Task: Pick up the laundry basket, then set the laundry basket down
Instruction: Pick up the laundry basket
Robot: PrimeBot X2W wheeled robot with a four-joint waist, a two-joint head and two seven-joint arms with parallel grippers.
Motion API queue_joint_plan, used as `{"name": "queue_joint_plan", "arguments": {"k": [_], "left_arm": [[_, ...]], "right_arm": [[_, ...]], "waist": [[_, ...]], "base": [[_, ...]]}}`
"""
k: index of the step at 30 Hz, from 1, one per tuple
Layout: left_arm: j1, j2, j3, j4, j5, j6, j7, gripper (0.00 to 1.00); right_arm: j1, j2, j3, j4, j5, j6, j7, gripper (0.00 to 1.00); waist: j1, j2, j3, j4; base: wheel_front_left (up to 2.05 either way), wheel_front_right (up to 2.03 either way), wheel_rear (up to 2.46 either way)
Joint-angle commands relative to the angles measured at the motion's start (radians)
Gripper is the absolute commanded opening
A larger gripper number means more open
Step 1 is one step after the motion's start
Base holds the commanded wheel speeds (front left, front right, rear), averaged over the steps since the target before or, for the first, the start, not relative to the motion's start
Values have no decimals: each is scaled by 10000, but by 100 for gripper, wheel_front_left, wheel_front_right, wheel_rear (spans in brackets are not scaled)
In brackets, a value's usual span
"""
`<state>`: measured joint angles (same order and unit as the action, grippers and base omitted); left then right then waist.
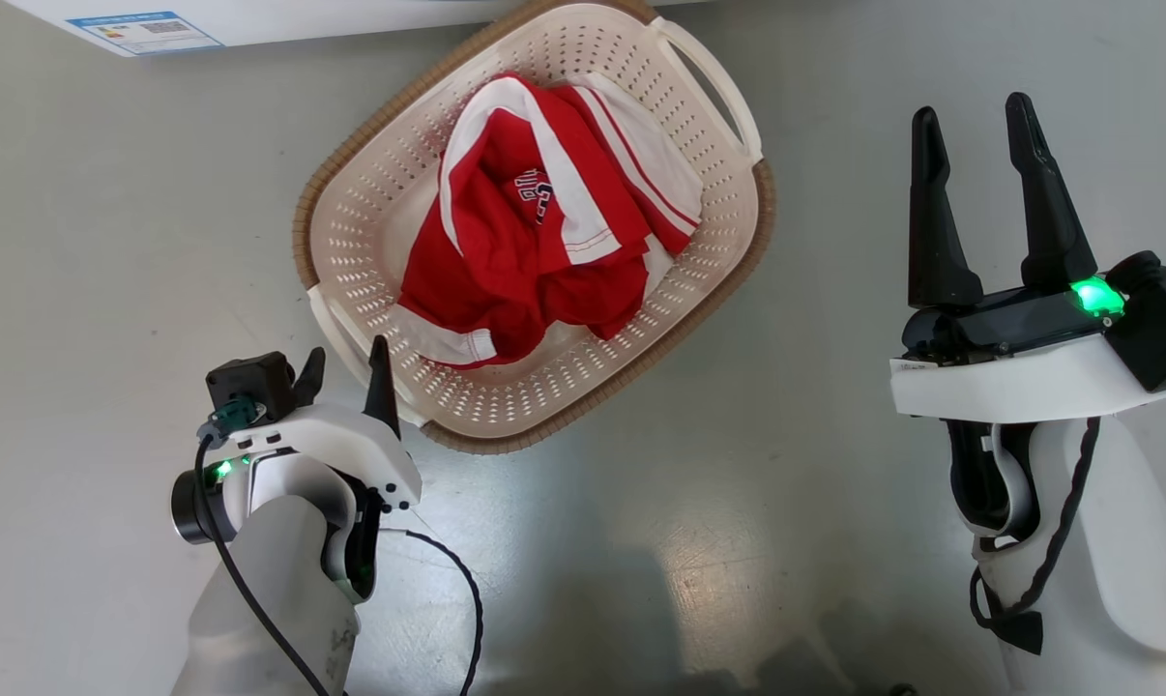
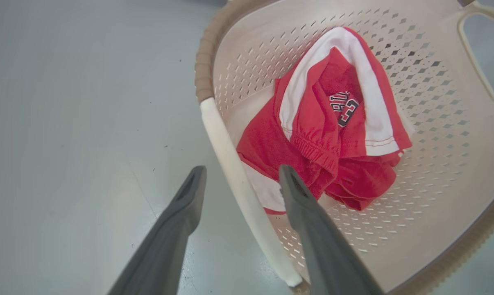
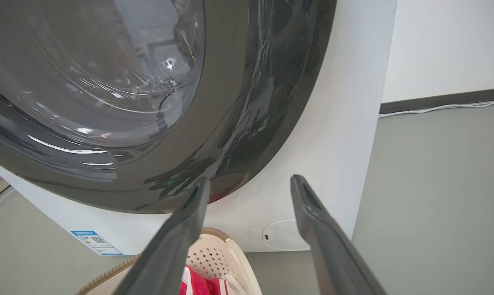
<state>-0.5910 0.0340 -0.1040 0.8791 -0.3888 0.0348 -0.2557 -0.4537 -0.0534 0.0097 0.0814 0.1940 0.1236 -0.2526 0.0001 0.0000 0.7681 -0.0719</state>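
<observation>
Basket (image 1: 380, 193) sits on the floor (image 1: 109, 290) at 12 o'clock from the robot, just beside the washer (image 3: 337, 123); can't tell if they touch. Red-and-white garment (image 1: 525, 251) is heaped inside. The basket is skewed, so its handles lie at 7 and 1 o'clock, not straight left and right. Looks not lifted yet.

Left gripper (image 1: 346, 348) is low at the basket's 7 o'clock. Its fingers (image 2: 169, 229) are apart and straddle the near handle (image 2: 230, 164): one outside over the floor, the other inside the basket near the garment. The handle bar runs between them with a gap on each side, so it is not pinched. Reads as lined up to close on that handle.

Right gripper (image 1: 971, 106) is at the basket's 3 o'clock, well apart from it. Its fingers are spread, hold nothing and point at the washer door. Far handle (image 1: 714, 82) at 1 o'clock is untouched.

Judgement: the pick-up step is at pre-grasp, left side only. The left likely closes on the near handle first. A one-handle lift would tip the basket and the garment could slide out.
</observation>
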Motion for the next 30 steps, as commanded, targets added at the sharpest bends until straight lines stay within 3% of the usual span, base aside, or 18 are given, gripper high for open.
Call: {"name": "queue_joint_plan", "arguments": {"k": [1, 5, 7, 9, 11, 30], "left_arm": [[36, 163, 188, -4, -137, 42, -61, 75], [-117, 162, 161, 421, -251, 105, -61, 50], [-186, 162, 193, 575, -297, 132, -61, 42], [-244, 162, 241, 652, -304, 156, -61, 17], [-281, 162, 287, 683, -291, 161, -61, 0], [-570, 352, 1217, 465, 688, 342, -61, 0]], "right_arm": [[106, 32, 255, -280, -52, 71, -92, 100], [153, 32, 263, -320, -29, 71, -92, 100], [183, 32, 265, -336, -31, 71, -92, 100], [219, 32, 260, -356, -36, 71, -92, 100], [243, 32, 249, -355, -41, 71, -92, 100], [253, 32, 315, -333, -22, 71, -92, 100]], "waist": [[0, 0, 18, -36], [0, 0, 75, -147], [0, 0, 96, -180], [0, 0, 108, -197], [0, 0, 109, -197], [0, 0, 51, -197]], "base": [[0, 0, 0], [0, 0, 0], [0, 0, 0], [0, 0, 0], [0, 0, 0], [0, 0, 0]]}}
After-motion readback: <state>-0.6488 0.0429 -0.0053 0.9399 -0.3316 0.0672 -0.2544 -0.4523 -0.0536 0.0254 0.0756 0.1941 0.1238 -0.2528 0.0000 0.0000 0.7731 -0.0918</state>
